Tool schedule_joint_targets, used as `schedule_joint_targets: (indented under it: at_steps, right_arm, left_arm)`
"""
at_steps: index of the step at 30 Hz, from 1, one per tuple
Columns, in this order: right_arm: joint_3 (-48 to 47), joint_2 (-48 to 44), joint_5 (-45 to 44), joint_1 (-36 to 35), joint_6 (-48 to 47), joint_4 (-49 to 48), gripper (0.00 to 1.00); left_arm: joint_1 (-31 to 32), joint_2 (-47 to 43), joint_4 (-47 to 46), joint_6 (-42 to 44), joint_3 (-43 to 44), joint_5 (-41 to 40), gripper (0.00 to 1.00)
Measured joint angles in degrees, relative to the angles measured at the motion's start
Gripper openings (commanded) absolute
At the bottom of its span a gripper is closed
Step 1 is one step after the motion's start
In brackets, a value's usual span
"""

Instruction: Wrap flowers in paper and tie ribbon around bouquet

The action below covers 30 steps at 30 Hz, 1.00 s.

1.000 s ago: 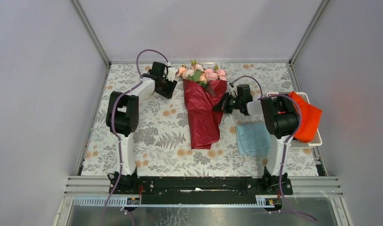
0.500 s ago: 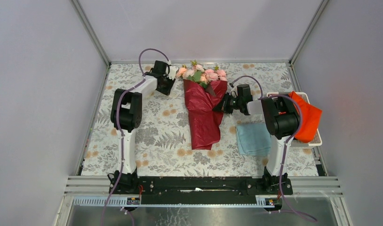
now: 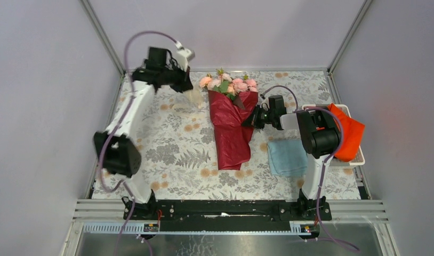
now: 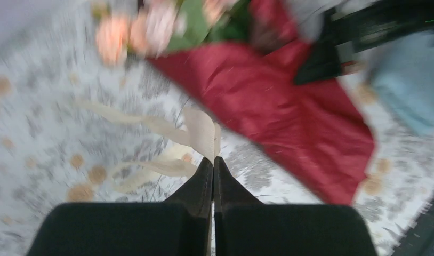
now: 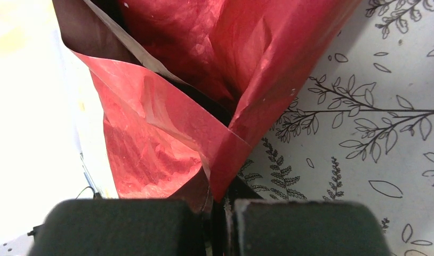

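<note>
Left wrist view: the left gripper [image 4: 213, 160] is clenched on the cream ribbon [image 4: 201, 130], whose tail trails to the table [image 3: 177, 154]. The bouquet [image 3: 231, 125] lies just right of it, long axis far-to-near. The right gripper [image 5: 221, 201] pinches the paper [image 5: 167, 122]. A second ago the left gripper sat low and open; now it is raised.

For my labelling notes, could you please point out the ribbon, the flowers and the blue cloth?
ribbon [image 4: 201, 130]: left wrist view, broad fold
flowers [image 3: 231, 84]: top external view, pink blooms
blue cloth [image 3: 287, 157]: top external view, its middle
</note>
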State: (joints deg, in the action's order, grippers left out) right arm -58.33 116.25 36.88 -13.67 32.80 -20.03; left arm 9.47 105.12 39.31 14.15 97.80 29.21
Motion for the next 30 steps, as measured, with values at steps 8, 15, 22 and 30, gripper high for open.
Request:
schedule_joint_targets:
  at_steps: [8,15,22,30]
  right_arm:
    - [-0.3,0.0,0.0,0.0,0.0,0.6,0.00]
    - [-0.9,0.0,-0.2,0.0,-0.1,1.7,0.00]
    - [-2.2,0.0,-0.4,0.0,-1.2,3.8,0.00]
    - [-2.8,0.0,-0.4,0.0,-1.5,4.7,0.00]
  left_arm:
    - [1.4,-20.6,16.4,8.2,22.9,19.0,0.00]
    - [1.7,-26.1,30.8,16.8,27.1,15.0,0.00]
    - [-0.3,-26.6,31.9,21.6,6.3,-7.6,0.00]
    - [-10.5,-18.3,15.6,27.8,-18.3,-34.0,0.75]
